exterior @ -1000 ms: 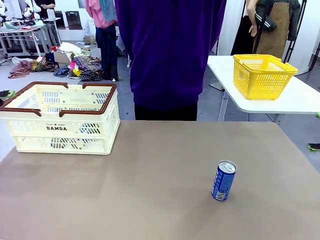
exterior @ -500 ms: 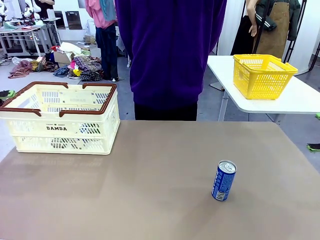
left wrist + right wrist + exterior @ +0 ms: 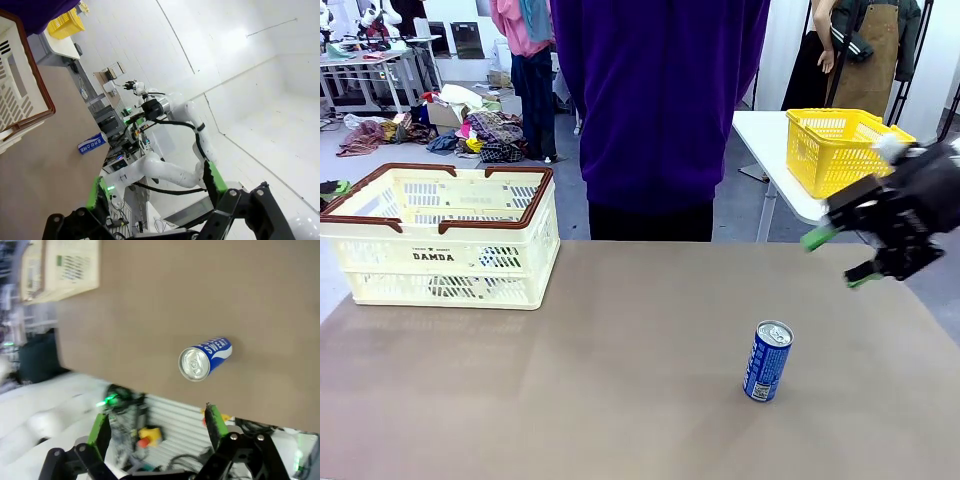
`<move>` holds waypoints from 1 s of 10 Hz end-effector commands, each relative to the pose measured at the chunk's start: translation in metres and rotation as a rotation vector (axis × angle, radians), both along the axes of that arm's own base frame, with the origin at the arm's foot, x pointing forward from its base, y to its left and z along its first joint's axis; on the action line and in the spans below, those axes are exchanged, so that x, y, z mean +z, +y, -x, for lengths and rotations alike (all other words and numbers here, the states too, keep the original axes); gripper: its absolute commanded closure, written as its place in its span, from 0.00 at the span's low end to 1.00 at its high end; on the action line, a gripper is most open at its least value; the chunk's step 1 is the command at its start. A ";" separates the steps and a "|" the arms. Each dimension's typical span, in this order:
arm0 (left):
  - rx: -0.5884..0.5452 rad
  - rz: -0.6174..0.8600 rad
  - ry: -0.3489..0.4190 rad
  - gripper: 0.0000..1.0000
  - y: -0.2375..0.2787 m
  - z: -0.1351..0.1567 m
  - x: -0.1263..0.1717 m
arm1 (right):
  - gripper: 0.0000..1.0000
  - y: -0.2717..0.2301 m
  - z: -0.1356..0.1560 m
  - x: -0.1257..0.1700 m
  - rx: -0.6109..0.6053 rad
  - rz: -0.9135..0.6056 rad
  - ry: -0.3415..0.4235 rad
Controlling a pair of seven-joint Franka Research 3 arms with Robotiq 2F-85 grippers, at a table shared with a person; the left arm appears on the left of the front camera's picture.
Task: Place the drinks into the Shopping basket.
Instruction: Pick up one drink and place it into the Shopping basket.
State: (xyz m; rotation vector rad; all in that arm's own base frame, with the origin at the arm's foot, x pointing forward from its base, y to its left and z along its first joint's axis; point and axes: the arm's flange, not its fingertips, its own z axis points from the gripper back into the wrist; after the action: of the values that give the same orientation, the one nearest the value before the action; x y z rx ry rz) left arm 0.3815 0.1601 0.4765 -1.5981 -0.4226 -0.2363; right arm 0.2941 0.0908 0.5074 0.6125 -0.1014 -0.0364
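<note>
The right gripper hangs with jaws apart and empty, tilted down toward the left, over the table's right edge, beyond the upright blue SWEAT can. The left gripper is also spread wide. The DAMDA Shopping basket stands far left.

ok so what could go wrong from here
The blue can is slim and stands upright, so the open right claw could clip it and tip it; it might roll. The Shopping basket sits across the table with tall walls, so the can, once carried, could hit its rim.
</note>
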 end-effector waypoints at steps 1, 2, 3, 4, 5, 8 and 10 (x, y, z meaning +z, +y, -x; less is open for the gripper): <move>-0.006 0.009 -0.016 0.00 0.002 0.001 0.001 | 0.00 0.028 -0.012 -0.010 0.015 0.307 0.028; -0.006 0.009 -0.016 0.00 0.002 0.001 0.001 | 0.00 0.042 -0.007 -0.013 0.088 0.384 0.043; -0.006 0.009 -0.016 0.00 0.002 0.001 0.001 | 0.00 0.047 -0.006 -0.014 0.114 0.389 0.023; -0.006 0.009 -0.016 0.00 0.002 0.001 0.001 | 0.00 0.040 -0.008 -0.008 0.160 0.291 -0.030; -0.006 0.009 -0.016 0.00 0.002 0.001 0.001 | 0.00 0.056 0.003 -0.019 0.103 0.371 0.008; -0.006 0.009 -0.016 0.00 0.002 0.001 0.001 | 0.00 0.061 0.001 -0.021 0.101 0.479 0.007; -0.006 0.009 -0.016 0.00 0.002 0.001 0.001 | 0.00 0.080 -0.002 -0.018 0.064 0.573 0.004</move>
State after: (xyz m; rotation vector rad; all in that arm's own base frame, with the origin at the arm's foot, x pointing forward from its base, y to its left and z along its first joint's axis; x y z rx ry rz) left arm 0.3814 0.1605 0.4765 -1.5976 -0.4234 -0.2354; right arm 0.2898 0.1555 0.4865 0.1135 -0.0757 0.0929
